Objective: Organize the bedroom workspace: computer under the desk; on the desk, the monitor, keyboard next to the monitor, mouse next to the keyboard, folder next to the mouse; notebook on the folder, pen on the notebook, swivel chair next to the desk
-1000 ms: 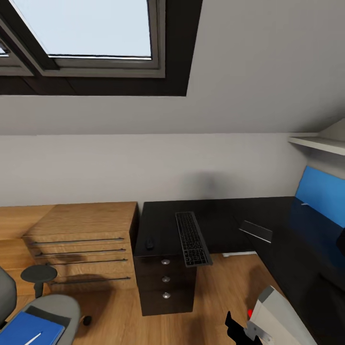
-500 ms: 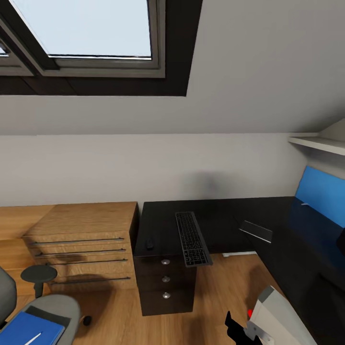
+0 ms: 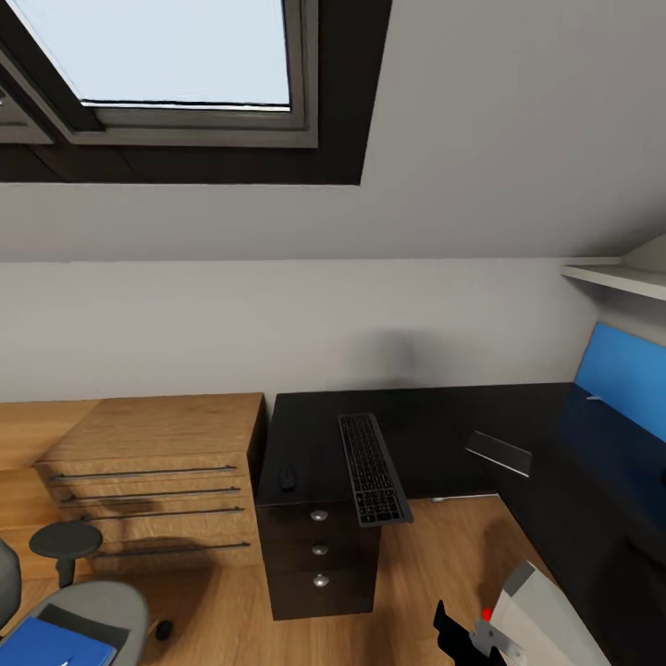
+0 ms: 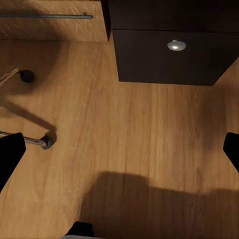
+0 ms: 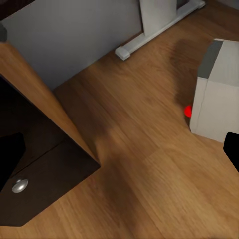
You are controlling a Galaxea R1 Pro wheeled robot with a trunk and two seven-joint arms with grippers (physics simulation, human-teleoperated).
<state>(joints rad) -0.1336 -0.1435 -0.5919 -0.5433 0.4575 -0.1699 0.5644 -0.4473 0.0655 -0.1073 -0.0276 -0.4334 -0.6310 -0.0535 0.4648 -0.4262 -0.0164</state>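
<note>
The black desk (image 3: 435, 421) fills the middle and right of the head view. The keyboard (image 3: 373, 467) lies on it, its near end overhanging the front edge above the drawer unit (image 3: 319, 555). Left of it sits the small mouse (image 3: 288, 479). The grey swivel chair (image 3: 88, 606) stands at the bottom left, with a blue flat item (image 3: 51, 643) on its seat over a dark flat one; which is the folder I cannot tell. The grey-white computer (image 3: 536, 610) stands on the floor. My left gripper (image 4: 119, 152) and right gripper (image 5: 119, 149) hang open above the floor. The monitor is out of view; only the pen's tip shows, on the blue item.
A light-wood chest (image 3: 153, 481) with bar handles stands left of the desk. A flat grey slab (image 3: 499, 450) lies in the desk's corner, before a blue panel (image 3: 629, 379). A white shelf (image 3: 615, 277) juts from the right wall. Wooden floor (image 4: 124, 129) lies before the drawers.
The whole head view has shifted slightly, with the chair and desk sliding down and left in the picture. Nothing among the things has moved.
</note>
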